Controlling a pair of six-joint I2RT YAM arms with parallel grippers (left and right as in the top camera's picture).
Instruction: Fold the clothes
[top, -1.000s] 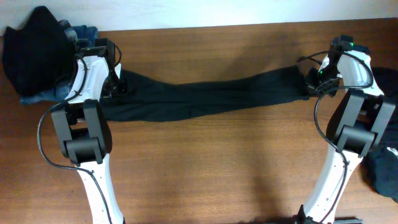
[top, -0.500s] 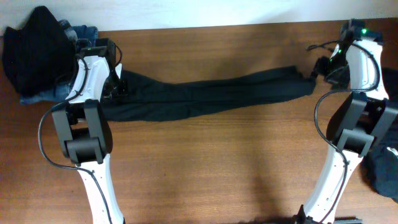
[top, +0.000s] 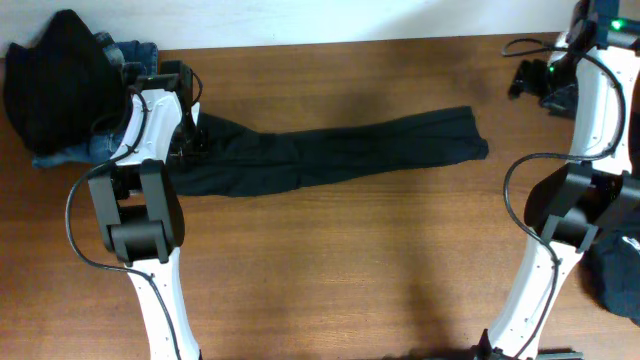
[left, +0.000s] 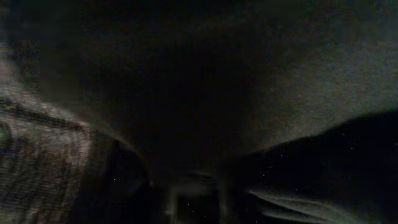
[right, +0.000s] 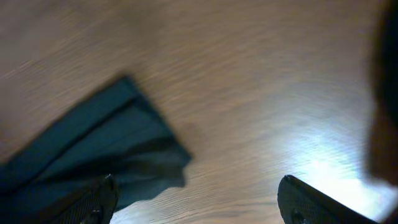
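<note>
Saw the long dark trousers (top: 330, 152) lying flat across the wooden table (top: 350, 270), stretched from left to right, the right end loose on the wood. Found the right gripper (right: 196, 186) at the far right, apart from the cloth, fingers spread wide and empty. Found the left gripper (top: 188, 135) down at the trousers' left end; could not tell from the dark wrist view whether apart or clamped. Noted a black garment (top: 55, 85) heaped beside blue jeans (top: 125, 52) in the far left corner.
</note>
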